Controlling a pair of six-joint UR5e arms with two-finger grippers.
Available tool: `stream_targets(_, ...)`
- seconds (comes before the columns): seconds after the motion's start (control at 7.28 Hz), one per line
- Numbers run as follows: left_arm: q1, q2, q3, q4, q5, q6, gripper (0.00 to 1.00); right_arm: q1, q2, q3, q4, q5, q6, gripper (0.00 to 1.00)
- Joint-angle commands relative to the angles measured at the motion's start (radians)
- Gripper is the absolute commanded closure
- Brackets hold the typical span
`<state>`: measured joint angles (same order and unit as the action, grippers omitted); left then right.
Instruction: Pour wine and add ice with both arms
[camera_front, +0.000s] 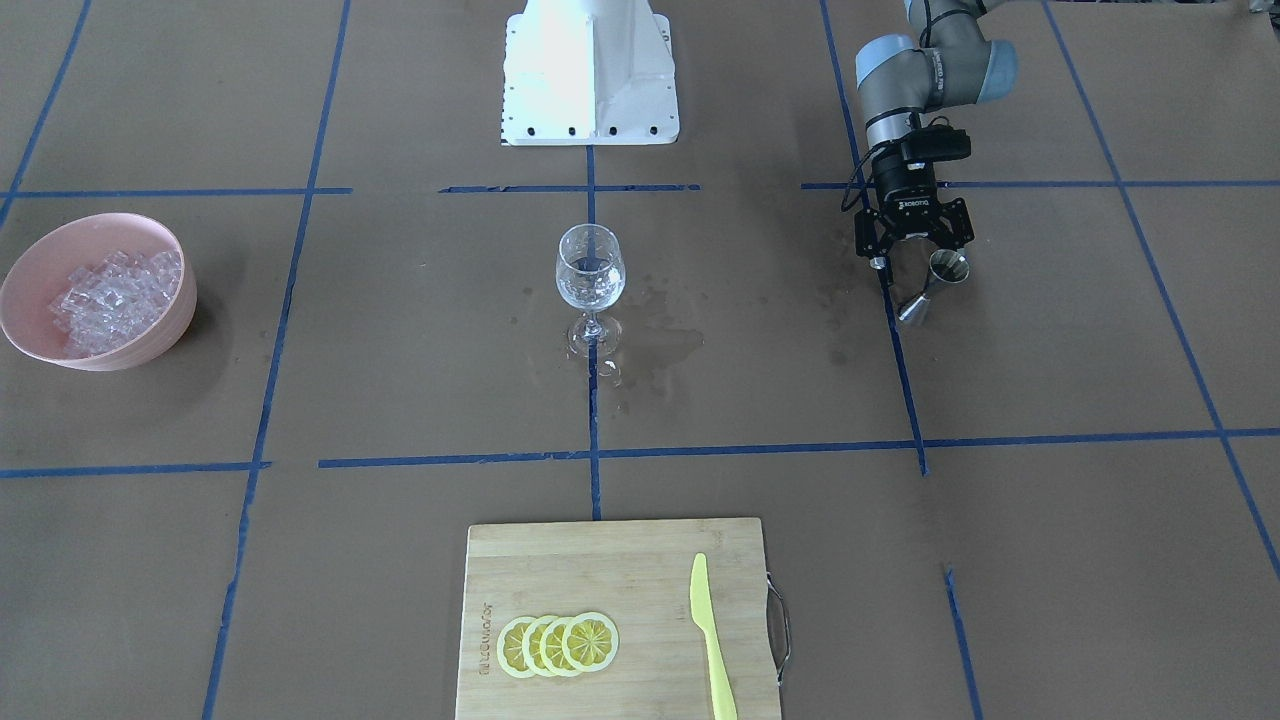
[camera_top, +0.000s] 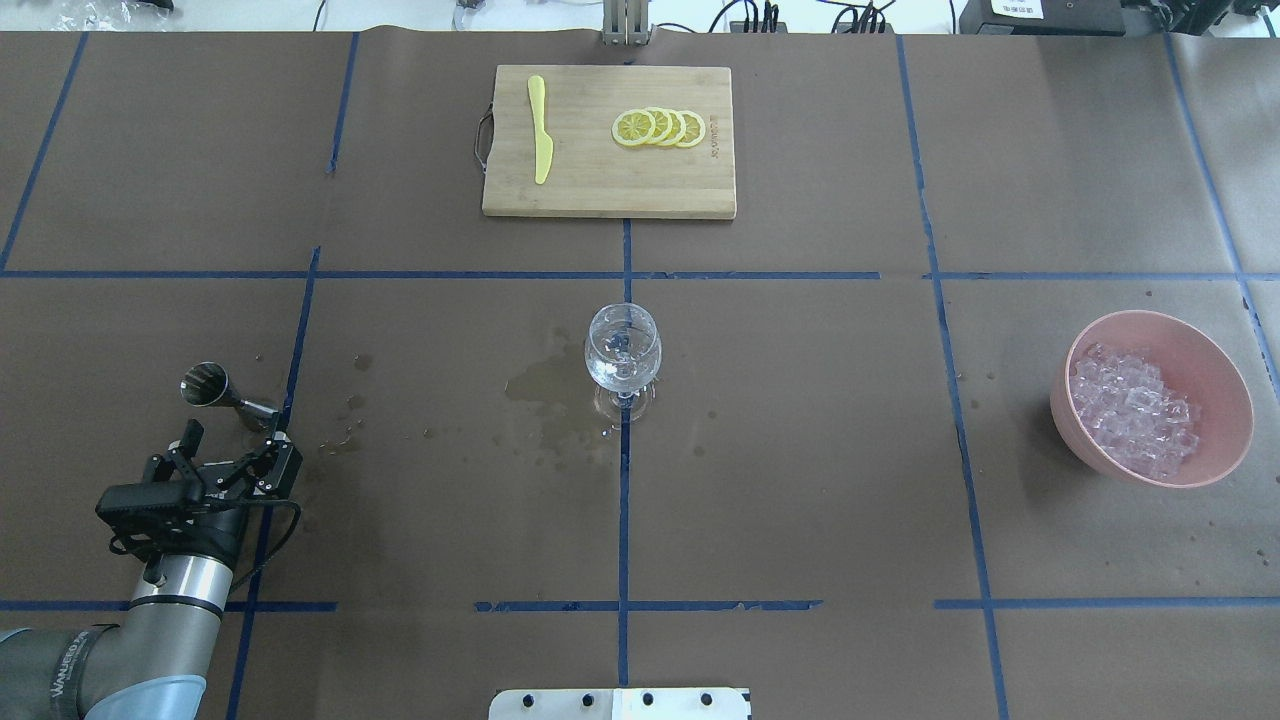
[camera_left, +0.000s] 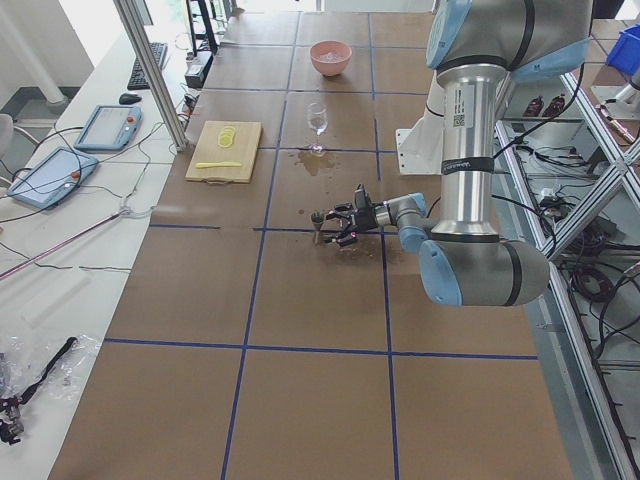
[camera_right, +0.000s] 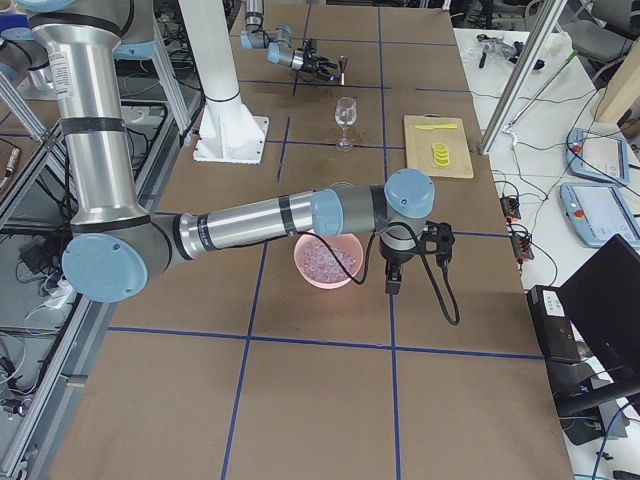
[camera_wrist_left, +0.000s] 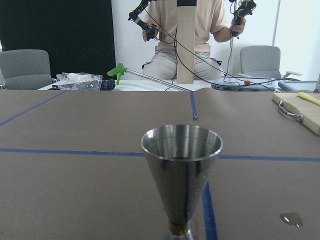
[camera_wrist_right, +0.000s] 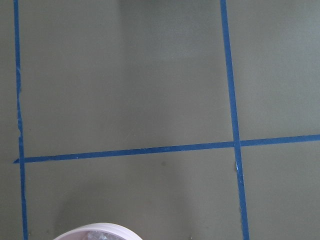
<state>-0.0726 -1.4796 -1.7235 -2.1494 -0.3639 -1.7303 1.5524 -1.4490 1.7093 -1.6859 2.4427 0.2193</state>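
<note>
The stemmed glass (camera_front: 590, 275) stands upright at the table's centre, also in the overhead view (camera_top: 623, 352), with a little clear wine (camera_front: 590, 292) in its bowl. A steel jigger (camera_front: 935, 285) stands on the table, large in the left wrist view (camera_wrist_left: 181, 175). My left gripper (camera_front: 915, 258) is open just behind the jigger (camera_top: 215, 390), not gripping it. The ice (camera_top: 1135, 415) partly fills the pink bowl (camera_top: 1232, 400). My right gripper (camera_right: 393, 283) hangs beside the bowl (camera_right: 303, 272); it is open. The bowl's rim (camera_wrist_right: 95, 231) shows in the right wrist view.
A bamboo cutting board (camera_top: 600, 190) at the far edge holds lemon slices (camera_top: 660, 127) and a yellow knife (camera_top: 541, 140). Wet patches (camera_top: 540, 385) lie beside the glass. The white base block (camera_front: 590, 75) stands at the robot's side.
</note>
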Motion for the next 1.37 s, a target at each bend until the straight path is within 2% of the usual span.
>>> stream_targets(0.0,-0.022,-0.004,-0.001,-0.001,0.000,0.000,0.04,0.000,-0.001,0.001,0.000,0.001,0.000,0.00)
stream_targets(0.27,-0.029,-0.008,0.005,0.000,0.000,0.000,0.06,0.000,-0.002,0.001,0.000,0.001,0.000,0.00)
stream_targets(0.41,-0.029,-0.018,0.007,-0.001,0.000,0.000,0.16,0.000,-0.002,0.001,0.000,0.001,0.000,0.00)
stream_targets(0.55,-0.029,-0.025,0.007,-0.001,0.000,0.000,0.32,0.000,-0.002,0.000,0.000,0.001,0.000,0.00)
stream_targets(0.69,-0.032,-0.025,0.007,-0.001,0.000,0.000,0.37,0.000,-0.004,0.001,0.000,0.002,0.000,0.00)
stream_targets(1.24,-0.041,-0.028,0.031,-0.001,0.000,0.000,0.45,0.000,-0.004,0.001,0.000,0.002,0.000,0.00)
